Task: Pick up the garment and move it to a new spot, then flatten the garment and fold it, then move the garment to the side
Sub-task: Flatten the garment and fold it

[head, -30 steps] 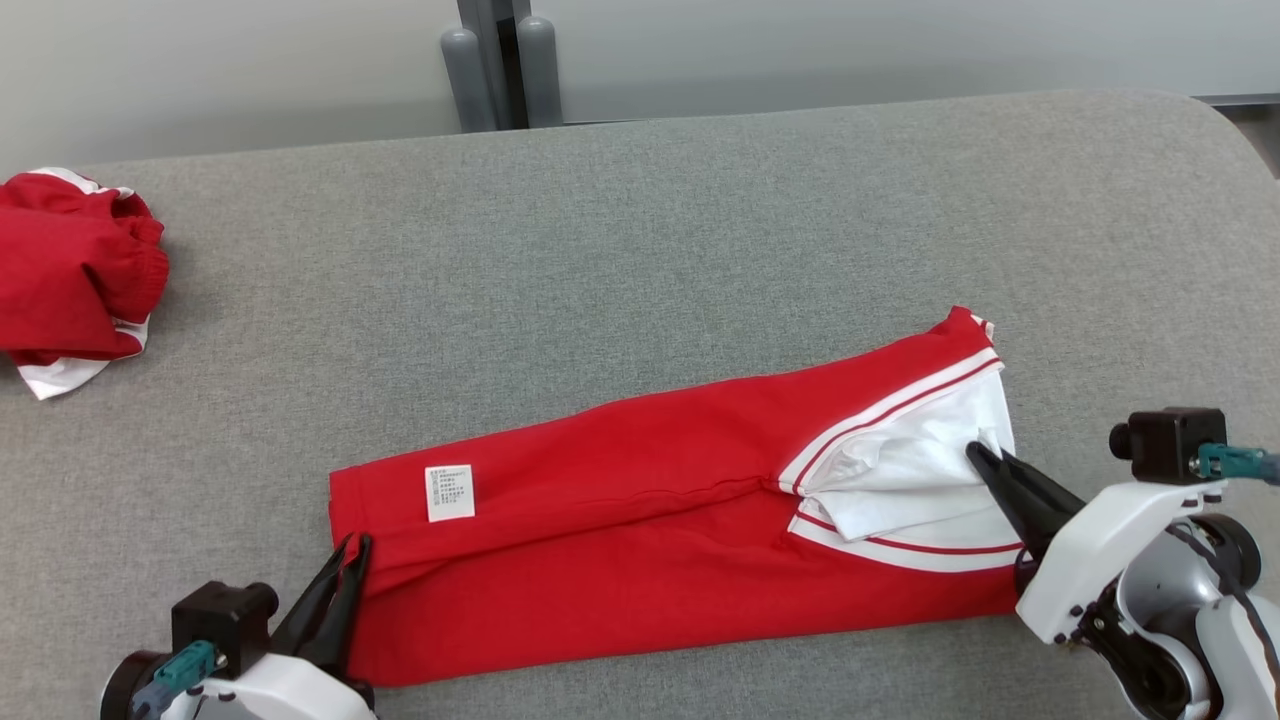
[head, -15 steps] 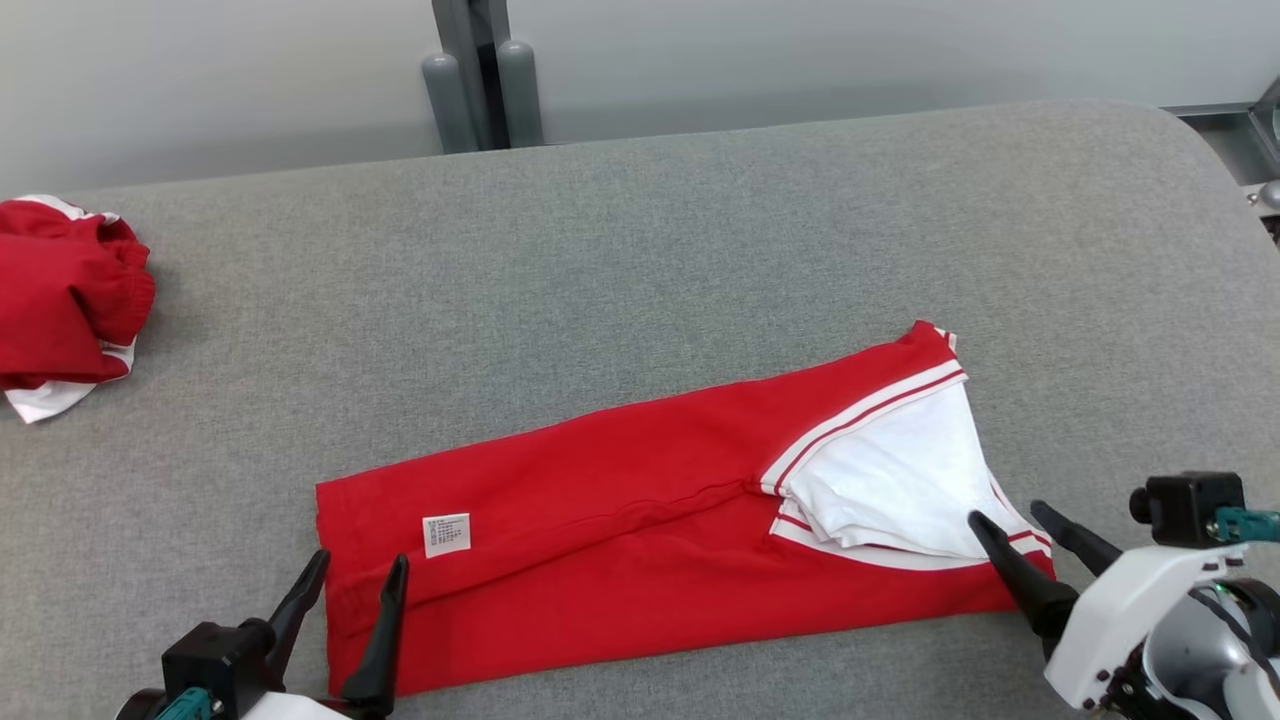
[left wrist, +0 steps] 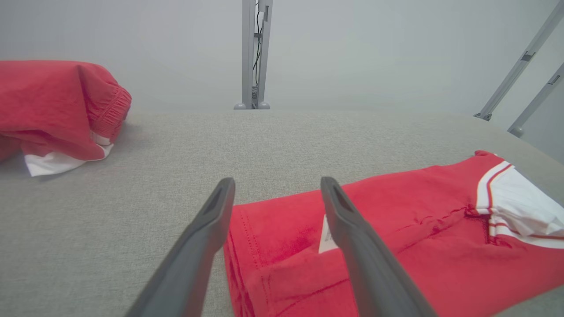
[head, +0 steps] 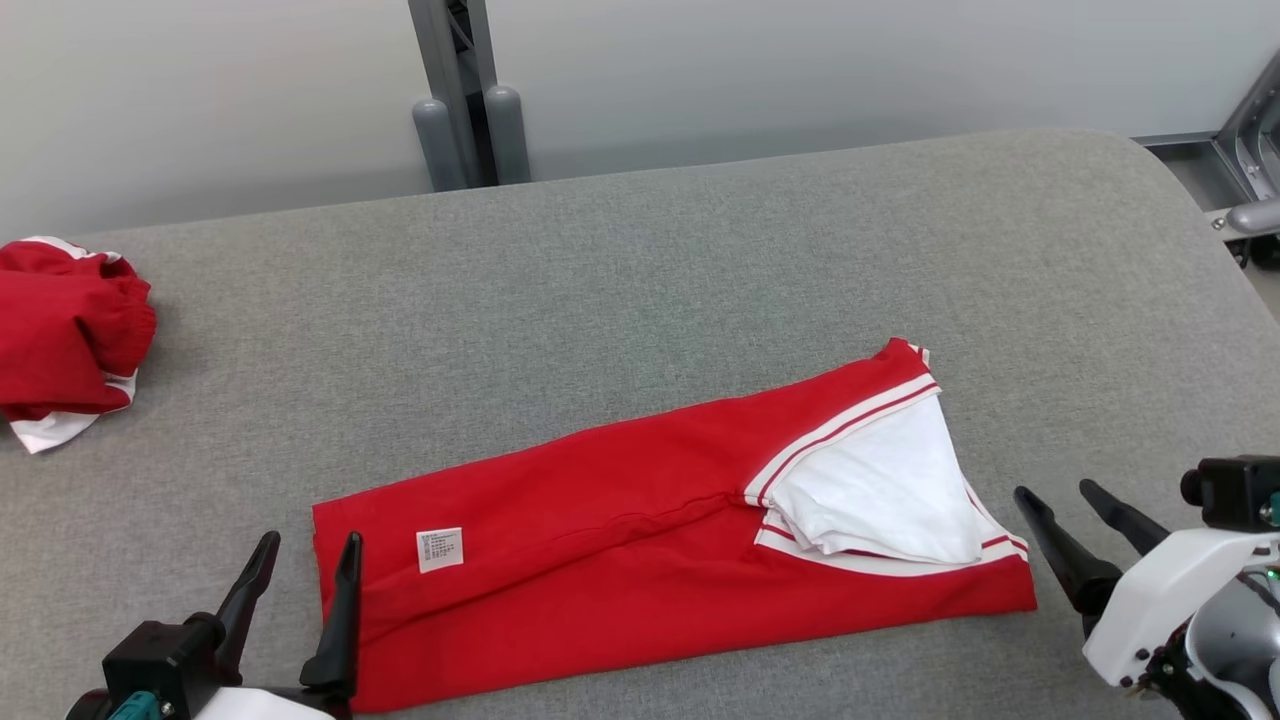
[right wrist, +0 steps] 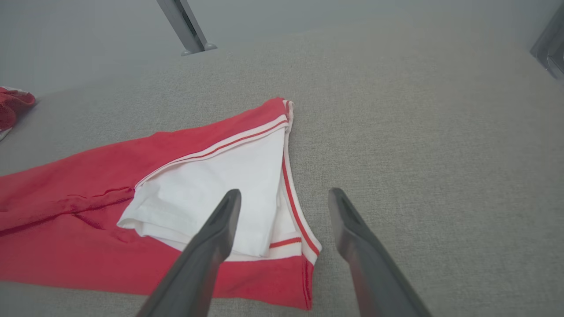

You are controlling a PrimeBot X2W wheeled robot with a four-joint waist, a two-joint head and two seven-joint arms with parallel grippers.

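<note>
Both let go: left fingers [head: 343, 600] and right fingers [head: 1055, 545] gape open at the garment [head: 600, 540] ends, label [head: 440, 549] text unreadable.

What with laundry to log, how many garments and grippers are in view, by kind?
Garments: 2, the folded red garment and the bunched red garment.
Grippers: 2, the left gripper and the right gripper, both open.
Total: 4.
</note>
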